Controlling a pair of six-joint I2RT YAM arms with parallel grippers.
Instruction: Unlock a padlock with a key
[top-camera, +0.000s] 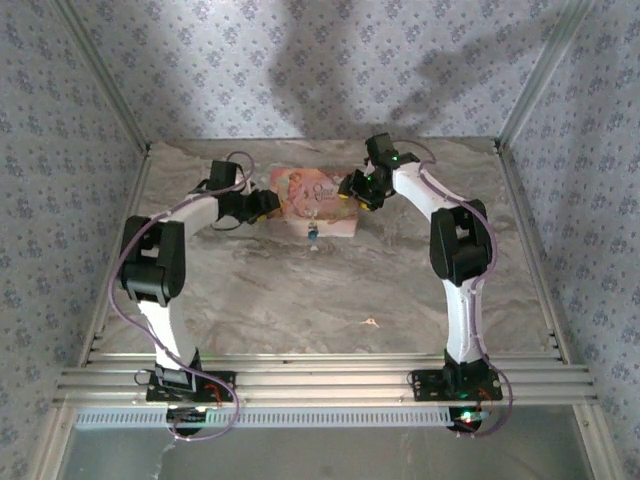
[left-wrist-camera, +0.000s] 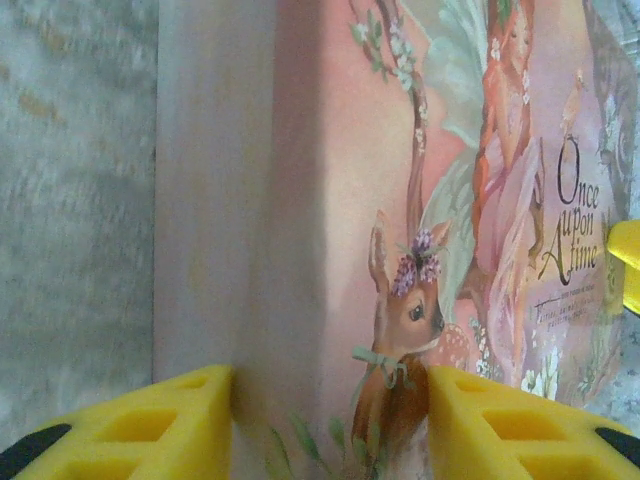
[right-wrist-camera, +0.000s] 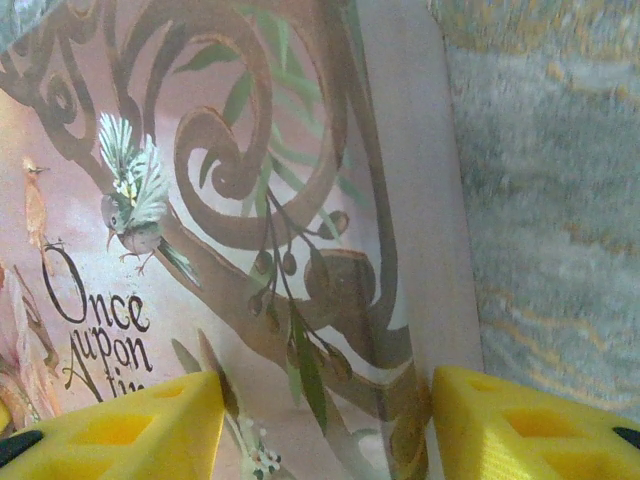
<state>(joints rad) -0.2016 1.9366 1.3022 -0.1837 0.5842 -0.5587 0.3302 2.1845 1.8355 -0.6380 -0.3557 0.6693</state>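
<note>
The tiny blue padlock hangs at the front face of the flat pink printed box, a small pale metal bit just above it. No key can be made out. My left gripper sits at the box's left end. In the left wrist view this left gripper is open, its yellow fingers straddling the box's left edge. My right gripper is at the box's right end. The right wrist view shows the right gripper open over the box's right edge.
The box lies at the back middle of the marble-patterned table. Patterned walls and metal rails close in the workspace. A small scrap lies on the table in front. A yellow finger of the right gripper shows past the box's far end.
</note>
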